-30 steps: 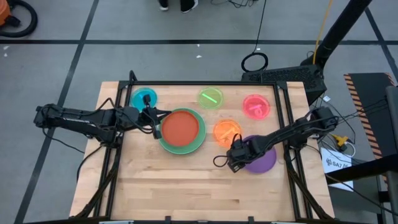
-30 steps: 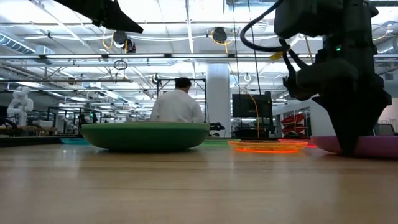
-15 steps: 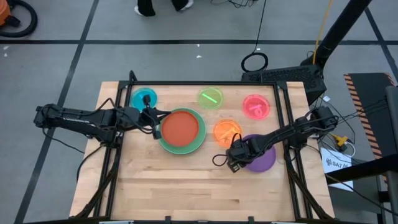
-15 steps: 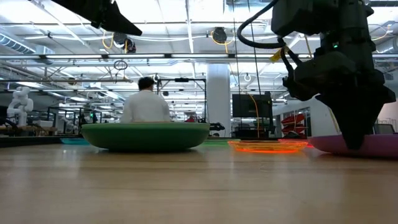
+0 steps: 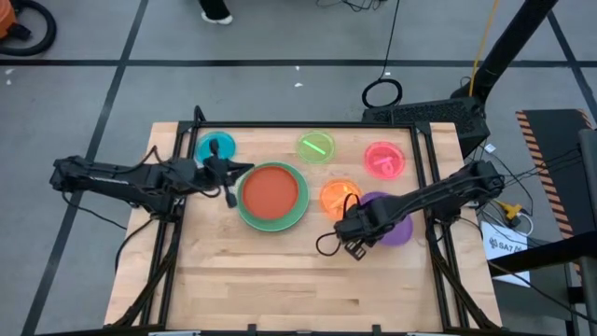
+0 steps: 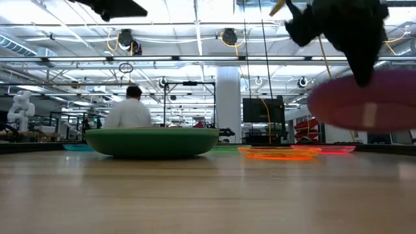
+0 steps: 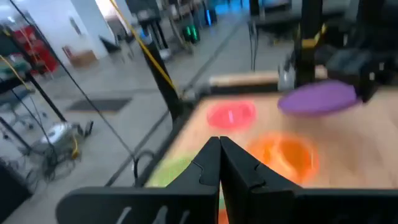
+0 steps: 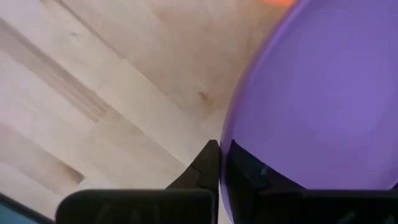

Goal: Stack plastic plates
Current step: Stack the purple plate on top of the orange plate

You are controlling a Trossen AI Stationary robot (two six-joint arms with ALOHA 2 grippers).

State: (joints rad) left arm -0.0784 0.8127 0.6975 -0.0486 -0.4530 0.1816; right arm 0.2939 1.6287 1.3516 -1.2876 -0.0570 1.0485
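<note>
Right gripper [image 5: 357, 245] pinching purple plate [image 5: 392, 222] rim, centre-right of frame; I've just lifted it clear off counter [image 5: 280, 280]. Carry to green stack [image 5: 272, 196] next. Left gripper [image 5: 230, 191] pressed together, just backed left.

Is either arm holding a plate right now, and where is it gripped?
The right gripper pinches the purple plate at its rim and holds it clear of the table. The left gripper holds nothing.

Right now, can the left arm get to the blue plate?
Probably yes. The left gripper hovers beside the blue plate, shut and empty, with nothing between them.
</note>
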